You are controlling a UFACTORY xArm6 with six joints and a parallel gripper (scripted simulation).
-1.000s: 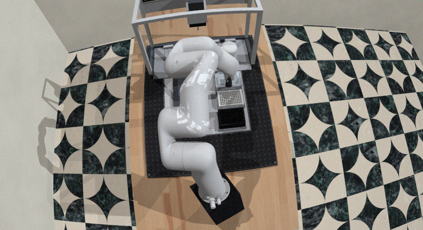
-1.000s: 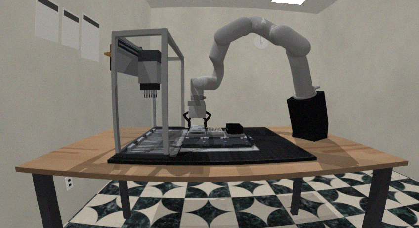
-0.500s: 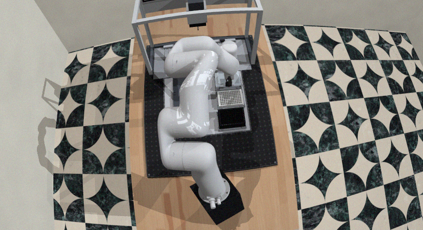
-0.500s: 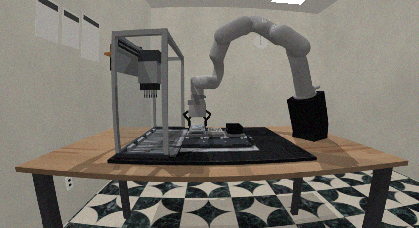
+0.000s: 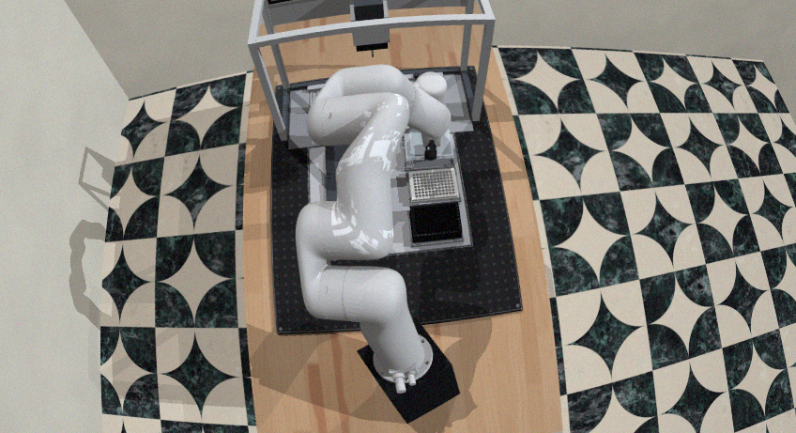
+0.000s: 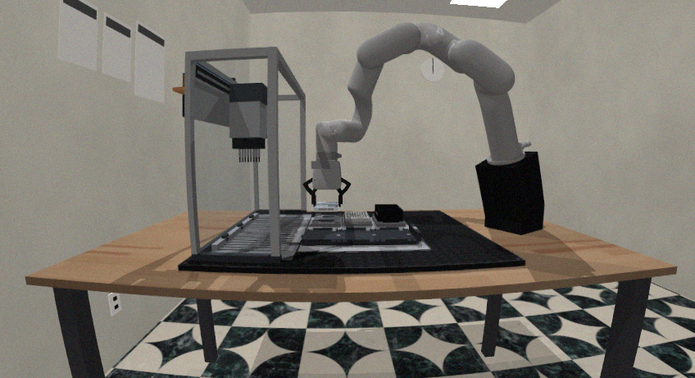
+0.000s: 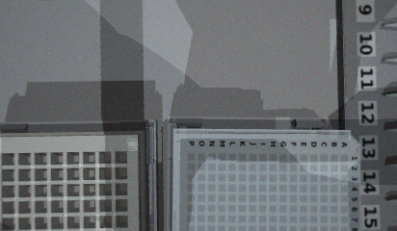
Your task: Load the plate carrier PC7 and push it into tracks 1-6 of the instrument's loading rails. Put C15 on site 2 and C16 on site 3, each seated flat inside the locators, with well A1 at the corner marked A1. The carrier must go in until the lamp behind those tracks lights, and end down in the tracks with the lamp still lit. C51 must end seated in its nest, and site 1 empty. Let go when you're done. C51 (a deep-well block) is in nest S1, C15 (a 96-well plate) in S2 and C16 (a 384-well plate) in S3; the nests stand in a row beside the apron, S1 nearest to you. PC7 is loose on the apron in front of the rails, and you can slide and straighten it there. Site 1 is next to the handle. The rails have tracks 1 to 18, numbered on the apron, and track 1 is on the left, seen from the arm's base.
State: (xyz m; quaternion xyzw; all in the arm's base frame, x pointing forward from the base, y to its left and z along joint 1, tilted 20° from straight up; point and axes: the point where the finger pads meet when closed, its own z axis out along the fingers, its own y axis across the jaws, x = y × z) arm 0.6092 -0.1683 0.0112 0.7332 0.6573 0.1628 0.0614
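My gripper is shut on C16, the pale 384-well plate, and holds it by its two long sides a little above nest S3. In the wrist view its row letters A to P run along its far edge. C15, the 96-well plate, sits in nest S2 beside it and also shows in the wrist view. C51, the black deep-well block, sits in nest S1. The carrier PC7 lies on the apron in front of the nests; my arm hides most of it in the top view.
The instrument frame stands over the rails, with its pipetting head hanging inside. Track numbers 9 to 15 run along the apron's edge in the wrist view. The arm's black base stands at the table's right.
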